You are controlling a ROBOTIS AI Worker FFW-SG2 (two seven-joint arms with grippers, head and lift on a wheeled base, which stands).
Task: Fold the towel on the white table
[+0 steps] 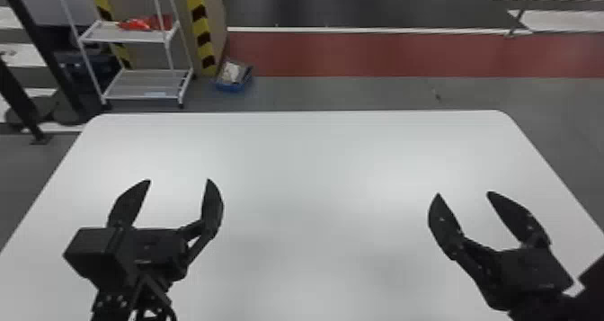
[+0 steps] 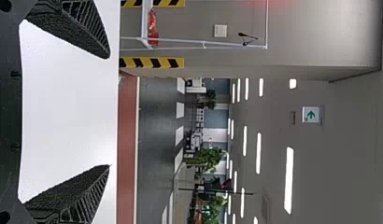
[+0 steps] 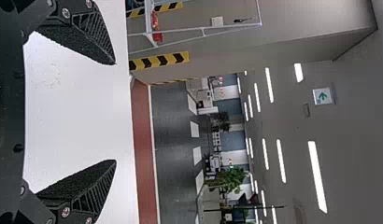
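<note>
**Two open tools are hanging ready over the worktop for the towel work**

In the head view, the left tool (image 1: 179, 180) and the right tool (image 1: 464, 193) are hanging above the worktop (image 1: 314, 162), well apart from each other. Both are standing open, and neither is gripping anything. Where the towel is lying, I cannot tell. Behind the worktop, a white shelf rack (image 1: 123, 37) is standing on the floor, and a blue container (image 1: 233, 87) is resting beside it.

In the left wrist view, the two fingers of the left tool are pointing forward with a wide gap, and the white surface is showing between them. A green arrow sign (image 2: 311, 115) is hanging farther off.

In the right wrist view, the right tool is also spreading its fingers wide, with the worktop lying between them.

In my judgement, the robot is being in a preparing step, with no grasp or fold in hand. The next move is probably calling for locating the towel first, then lowering both open tools to its edge and closing them gently on the cloth.
</note>
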